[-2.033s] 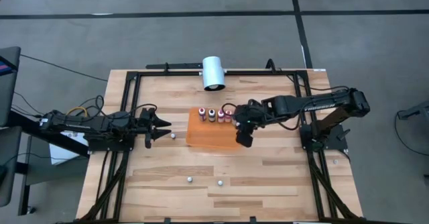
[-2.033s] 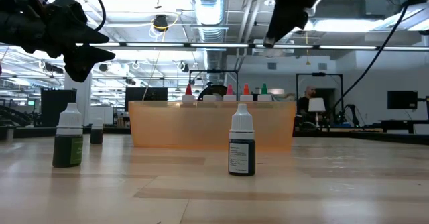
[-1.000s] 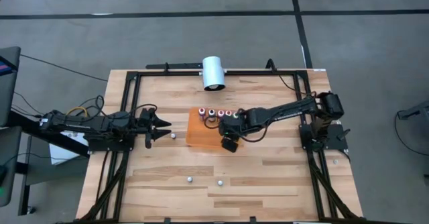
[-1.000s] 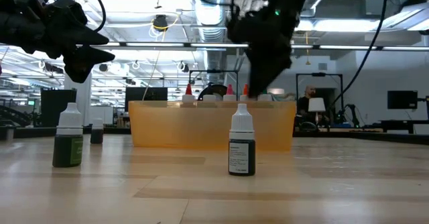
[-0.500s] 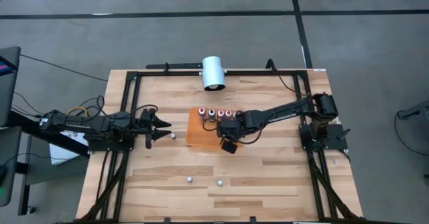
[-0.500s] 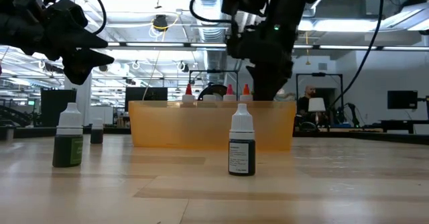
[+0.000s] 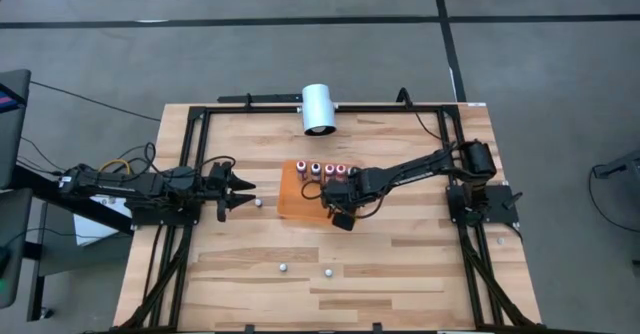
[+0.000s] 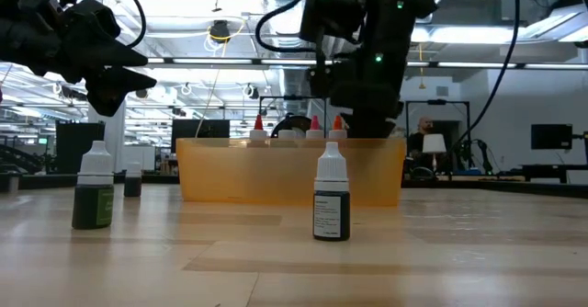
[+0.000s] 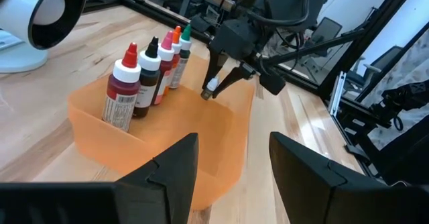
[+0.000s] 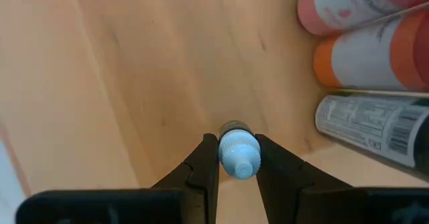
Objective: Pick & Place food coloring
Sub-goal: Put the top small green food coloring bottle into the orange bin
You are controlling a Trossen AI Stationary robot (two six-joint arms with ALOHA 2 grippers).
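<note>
A small food coloring bottle with a pale blue cap [image 10: 238, 153] is held by the cap between the closed fingers of the right gripper [image 9: 221, 84], which is lowered into the orange tray [image 9: 90, 120], beside the row of bottles already standing there. In the row, a red bottle [image 9: 121, 91], a dark one [image 9: 147, 78], an orange-capped one [image 9: 174, 53] and a green-capped one [image 9: 184, 49] are seen upright along the far wall of the tray.

The grip is taken only on the narrow cap, so the bottle can swing or slip if the arm is moved fast. If it is released before its base rests on the tray floor, it is likely to fall over. The standing bottles are near, and a sideways move of the fingers could knock them down like a chain.

The left gripper [image 7: 240, 187] is kept partly open and empty above the table, left of the tray, near a small bottle [image 7: 258, 202]. Two more bottles [image 7: 283, 267] [image 7: 326, 272] are left on the near part of the table, well apart from the tray; a collision is not expected there now.
</note>
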